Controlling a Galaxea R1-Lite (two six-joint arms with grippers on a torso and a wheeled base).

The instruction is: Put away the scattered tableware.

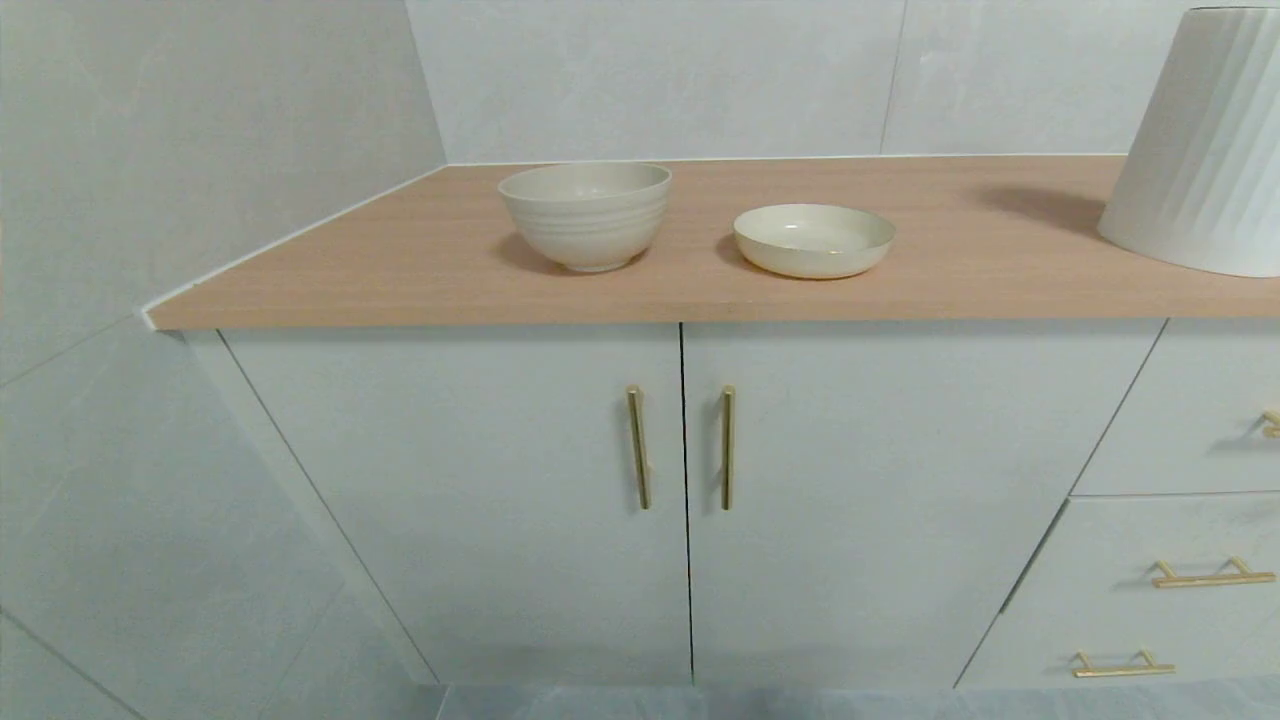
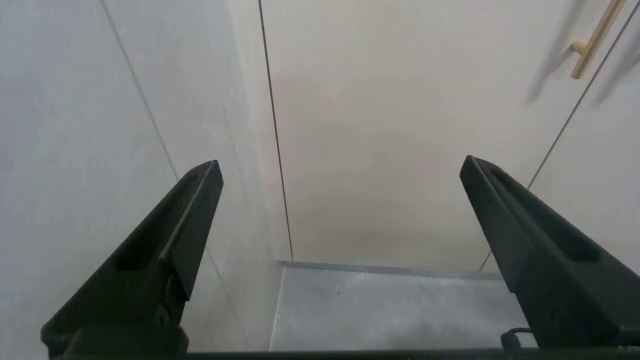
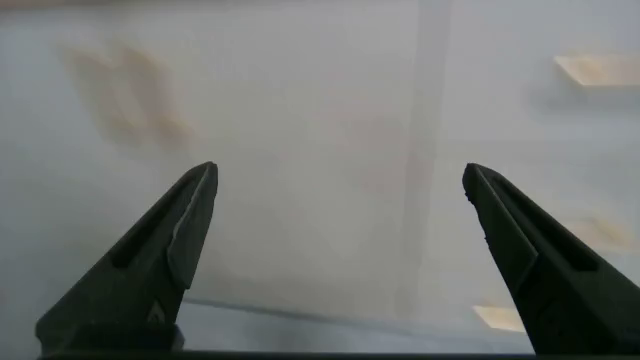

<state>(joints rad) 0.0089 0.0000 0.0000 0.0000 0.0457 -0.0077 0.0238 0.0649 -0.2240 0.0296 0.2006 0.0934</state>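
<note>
A deep cream bowl [image 1: 586,214] with ribbed sides stands on the wooden countertop [image 1: 400,270]. To its right sits a shallow cream dish [image 1: 814,239], a short gap apart from the bowl. Below the counter are two white cabinet doors, both closed, with gold handles [image 1: 638,447] [image 1: 727,447]. My left gripper [image 2: 340,190] is open, low down and facing the cabinet front and floor. My right gripper [image 3: 340,190] is also open, facing a pale cabinet face with nothing between its fingers.
A large white ribbed lamp shade [image 1: 1205,150] stands at the counter's right end. Drawers with gold handles [image 1: 1213,575] are at the lower right. A tiled wall closes off the left side, and the counter runs into the corner there.
</note>
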